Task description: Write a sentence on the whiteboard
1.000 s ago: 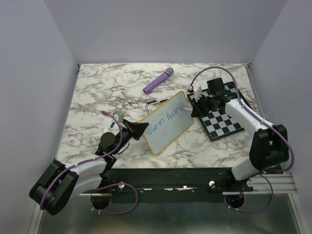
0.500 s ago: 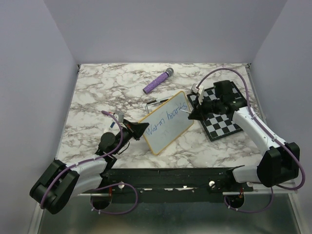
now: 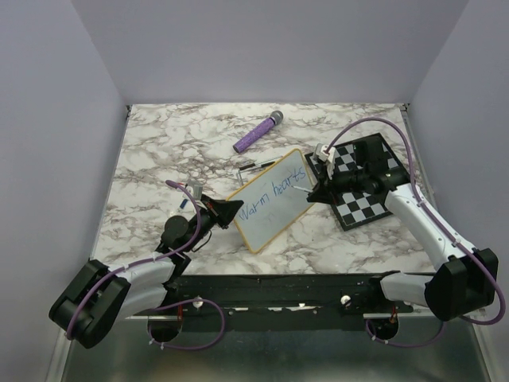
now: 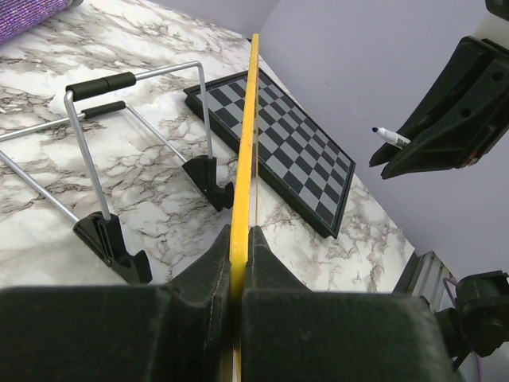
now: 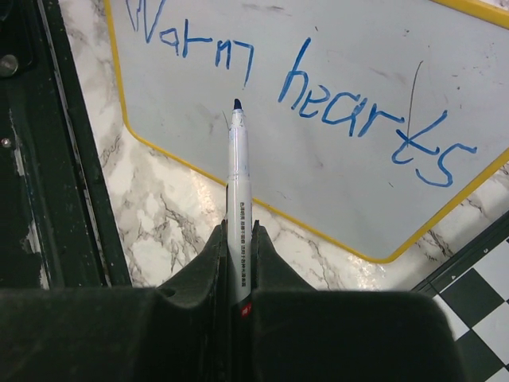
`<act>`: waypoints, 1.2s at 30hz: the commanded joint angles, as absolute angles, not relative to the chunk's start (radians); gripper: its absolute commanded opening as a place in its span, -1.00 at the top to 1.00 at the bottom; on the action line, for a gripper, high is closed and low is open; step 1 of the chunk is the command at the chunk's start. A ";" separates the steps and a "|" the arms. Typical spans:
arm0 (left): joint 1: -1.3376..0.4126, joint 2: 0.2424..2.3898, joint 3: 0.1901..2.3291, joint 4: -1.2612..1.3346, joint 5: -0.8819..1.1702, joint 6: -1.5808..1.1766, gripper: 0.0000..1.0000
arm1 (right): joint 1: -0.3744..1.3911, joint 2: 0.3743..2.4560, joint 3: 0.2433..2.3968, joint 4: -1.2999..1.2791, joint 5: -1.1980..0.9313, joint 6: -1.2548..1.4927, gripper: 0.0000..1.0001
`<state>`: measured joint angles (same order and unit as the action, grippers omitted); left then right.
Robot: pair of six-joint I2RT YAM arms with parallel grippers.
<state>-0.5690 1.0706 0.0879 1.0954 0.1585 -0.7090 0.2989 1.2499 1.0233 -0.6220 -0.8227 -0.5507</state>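
Note:
The yellow-framed whiteboard [image 3: 272,200] stands tilted on the marble table, seen edge-on in the left wrist view [image 4: 245,151]. Blue writing [image 5: 302,87] on it reads "Warm hearts" in one line. My left gripper [image 3: 232,212] is shut on the board's lower-left edge [image 4: 237,255]. My right gripper [image 3: 316,191] is shut on a white marker [image 5: 238,183]. Its blue tip [image 5: 237,104] hovers over the blank board surface below the words. The marker also shows in the left wrist view [image 4: 387,136].
A black-and-white chessboard [image 3: 362,181] lies under my right arm at the right. A purple microphone [image 3: 258,132] lies at the back. A wire stand with black feet [image 4: 103,159] sits behind the whiteboard. A black rail [image 3: 278,290] runs along the near edge.
My right arm has risen and turned. The marker has come off the end of "hearts" and lifted away from the board. The left arm holds still.

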 commanded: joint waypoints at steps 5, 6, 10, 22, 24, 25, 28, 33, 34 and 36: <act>-0.574 1.086 0.080 1.095 0.187 -0.706 1.00 | 0.345 1.238 1.022 -0.652 -0.838 -0.584 0.99; -0.574 1.088 0.080 1.097 0.186 -0.704 1.00 | 0.353 1.236 1.022 -0.652 -0.833 -0.583 0.99; -0.574 1.098 0.081 1.106 0.189 -0.710 1.00 | 0.388 1.235 1.025 -0.650 -0.804 -0.591 0.99; -0.574 1.135 0.090 1.124 0.189 -0.741 1.00 | 0.452 1.221 1.046 -0.568 -0.693 -0.508 0.99; -0.574 1.143 0.091 1.132 0.187 -0.745 1.00 | 0.472 1.218 1.045 -0.557 -0.690 -0.500 0.99; -0.574 1.144 0.092 1.135 0.187 -0.747 1.00 | 0.480 1.218 1.043 -0.554 -0.687 -0.492 0.99; -0.574 1.144 0.098 1.132 0.189 -0.750 1.00 | 0.523 1.224 1.043 -0.555 -0.683 -0.497 0.99; -0.574 1.124 0.103 1.101 0.180 -0.747 1.00 | 0.616 1.235 1.003 -0.555 -0.667 -0.525 0.99; -0.574 1.118 0.103 1.095 0.175 -0.747 1.00 | 0.647 1.239 0.994 -0.551 -0.649 -0.531 0.99; -0.574 1.103 0.101 1.080 0.172 -0.744 1.00 | 0.670 1.250 0.980 -0.543 -0.629 -0.537 0.99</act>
